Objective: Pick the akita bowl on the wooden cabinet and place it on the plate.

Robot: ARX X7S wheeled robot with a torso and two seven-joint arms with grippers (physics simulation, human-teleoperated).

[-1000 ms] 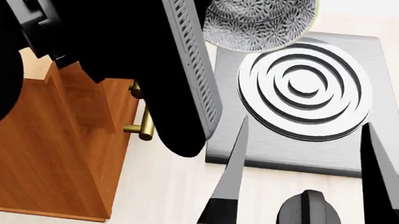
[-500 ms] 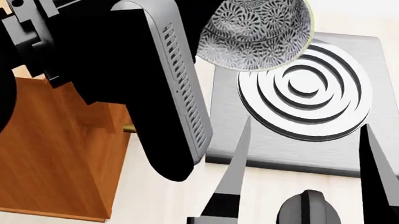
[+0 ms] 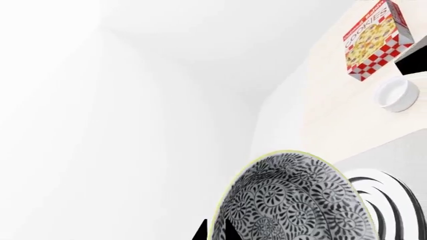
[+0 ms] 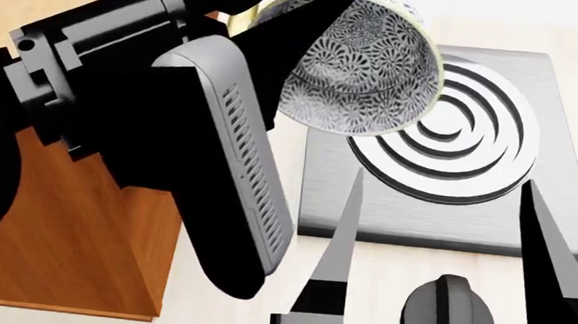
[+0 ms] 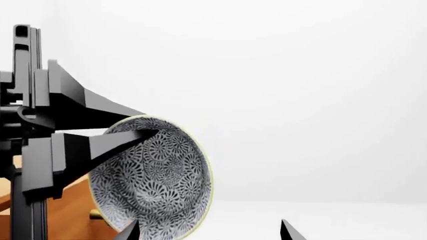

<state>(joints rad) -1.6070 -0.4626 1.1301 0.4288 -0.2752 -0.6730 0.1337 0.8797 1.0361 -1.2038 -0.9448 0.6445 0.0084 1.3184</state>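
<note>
The akita bowl, white with a dense dark floral pattern and a pale rim, hangs tilted on its side in the air over the far edge of the grey stove. My left gripper is shut on the bowl's rim, one fingertip inside and one outside. The right wrist view shows the bowl with a left finger reaching into it. The wooden cabinet lies below and to the left. My right gripper stands open and empty over the stove's near part. The plate is out of view.
The stove carries a ring-shaped burner and a dark knob at its front. Farther along the pale counter stand a red-checked cookies box and a small plain white cup. My bulky left arm hides much of the cabinet.
My left arm has carried the bowl lower in the head view and tipped it further onto its side. The right gripper has barely moved.
</note>
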